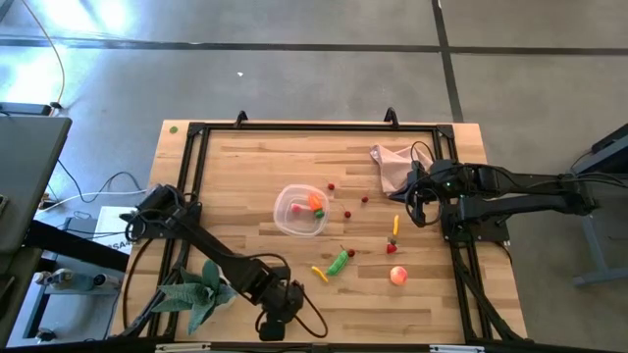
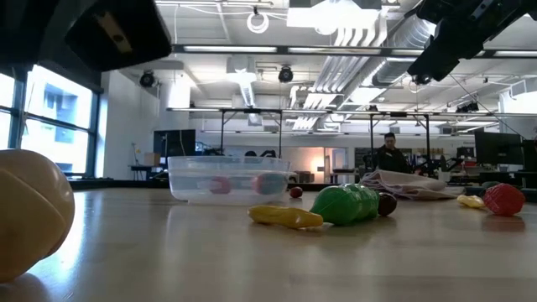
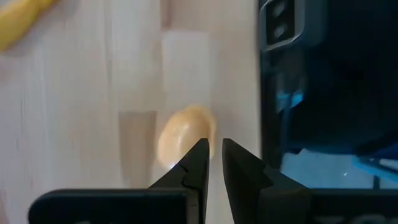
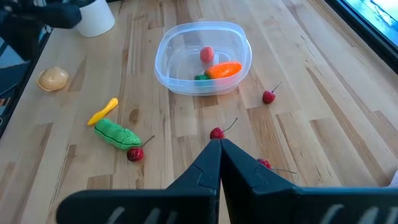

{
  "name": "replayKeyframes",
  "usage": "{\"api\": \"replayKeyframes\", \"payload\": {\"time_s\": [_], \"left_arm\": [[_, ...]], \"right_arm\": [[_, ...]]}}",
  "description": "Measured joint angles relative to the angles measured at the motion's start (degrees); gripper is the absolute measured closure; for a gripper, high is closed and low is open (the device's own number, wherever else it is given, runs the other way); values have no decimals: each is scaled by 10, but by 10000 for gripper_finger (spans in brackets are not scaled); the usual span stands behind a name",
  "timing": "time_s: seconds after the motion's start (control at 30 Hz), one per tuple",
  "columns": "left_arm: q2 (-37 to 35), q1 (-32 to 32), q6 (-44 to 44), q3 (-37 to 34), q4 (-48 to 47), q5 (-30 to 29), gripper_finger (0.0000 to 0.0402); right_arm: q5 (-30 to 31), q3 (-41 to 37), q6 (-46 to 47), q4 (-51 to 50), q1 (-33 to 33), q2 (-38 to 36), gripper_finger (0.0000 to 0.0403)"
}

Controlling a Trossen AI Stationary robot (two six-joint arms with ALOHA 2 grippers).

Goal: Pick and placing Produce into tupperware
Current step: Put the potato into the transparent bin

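The clear round tupperware [image 1: 299,212] [image 4: 202,56] stands mid-table and holds an orange carrot [image 4: 224,70], a pink piece and a green bit. My left gripper [image 1: 276,321] [image 3: 213,146] hovers at the near edge over the tan lump [image 3: 180,134] [image 2: 25,220]; its fingers are a narrow gap apart and touch nothing. My right gripper [image 1: 420,210] [image 4: 218,142] is shut and empty, raised above the table right of the tub. A green pepper [image 1: 339,262], a yellow piece [image 1: 319,274], a peach fruit [image 1: 398,276] and red berries [image 4: 216,132] lie on the wood.
A pink cloth [image 1: 392,163] lies bunched at the far right, beside the right wrist. A green leafy plant [image 1: 196,289] sits near the left arm at the near-left. A black frame [image 1: 196,132] rims the table. Bare wood shows left of the tub.
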Motion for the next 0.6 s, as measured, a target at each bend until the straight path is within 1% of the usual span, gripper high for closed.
{"api": "replayKeyframes", "payload": {"time_s": [0.1, 0.17, 0.23, 0.33, 0.43, 0.6], "left_arm": [[15, 0, -4, 2, 28, 19, 367], [17, 0, -8, 0, 20, 21, 367], [21, 1, -18, 3, 38, 22, 367], [24, 1, -30, 4, 22, 20, 367], [23, 1, -39, 8, 30, 15, 367], [23, 1, -66, 7, 16, 5, 367]], "right_arm": [[0, 0, 1, 0, 0, 0, 402], [0, 0, 0, 1, 0, 0, 402], [0, 0, 1, -1, 0, 0, 402], [0, 0, 0, 0, 0, 0, 402], [0, 0, 1, 0, 0, -1, 402], [0, 0, 1, 0, 0, 0, 402]]}}
